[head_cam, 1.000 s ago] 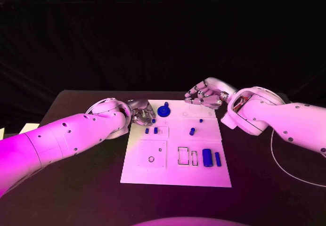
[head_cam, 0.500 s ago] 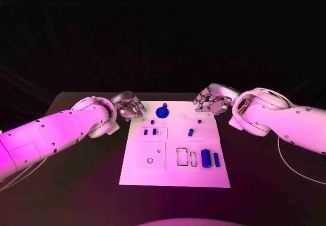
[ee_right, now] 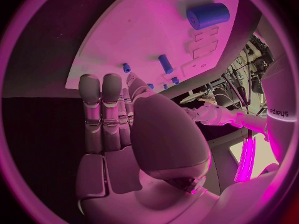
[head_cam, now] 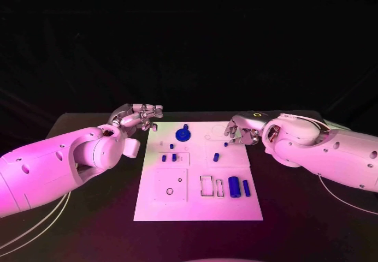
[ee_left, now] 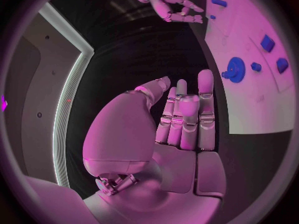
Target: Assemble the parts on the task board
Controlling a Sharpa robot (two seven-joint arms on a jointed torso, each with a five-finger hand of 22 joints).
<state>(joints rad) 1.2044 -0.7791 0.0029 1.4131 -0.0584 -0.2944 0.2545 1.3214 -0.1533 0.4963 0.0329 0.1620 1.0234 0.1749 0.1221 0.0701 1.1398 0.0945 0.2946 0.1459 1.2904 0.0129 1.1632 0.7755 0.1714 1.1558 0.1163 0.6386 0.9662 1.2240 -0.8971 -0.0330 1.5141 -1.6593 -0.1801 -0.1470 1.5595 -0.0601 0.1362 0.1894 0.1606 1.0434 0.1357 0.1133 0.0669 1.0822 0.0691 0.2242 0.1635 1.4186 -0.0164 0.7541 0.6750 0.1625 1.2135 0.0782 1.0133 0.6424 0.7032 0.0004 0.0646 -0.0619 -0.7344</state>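
Nearest the robot, on the white task board (head_cam: 199,210), a thick blue cylinder (head_cam: 234,184) lies beside a slimmer blue bar (head_cam: 246,188), both just right of two empty rectangular slots (head_cam: 207,185). To their left is a square panel with a small oval hole (head_cam: 169,191). Further up the board, two short blue pegs (head_cam: 169,158) stand side by side in a recessed frame, and a lone blue pin (head_cam: 216,156) lies to their right. Near the far edge sits the round blue knob (head_cam: 183,135). The board lies in the middle of the dark surface (head_cam: 315,229).

The left arm has pulled back from the board over the last second. The left robot hand (head_cam: 139,118), which a second ago hovered over the board's far left corner near the knob, now hangs off the left edge above the bare surface; the left wrist view shows its fingers (ee_left: 187,114) straight and side by side, holding nothing. The right robot hand (head_cam: 242,131), which was raised over the far right corner, has dropped lower and sits at the board's right edge; the right wrist view shows its fingers (ee_right: 102,109) likewise straight and empty.

No part has shifted between these moments. By the look of it, the cylinder, bar and pin remain loose, so the right hand seems to be reaching for the small blue peg by its fingers, with a fresh pick to come.
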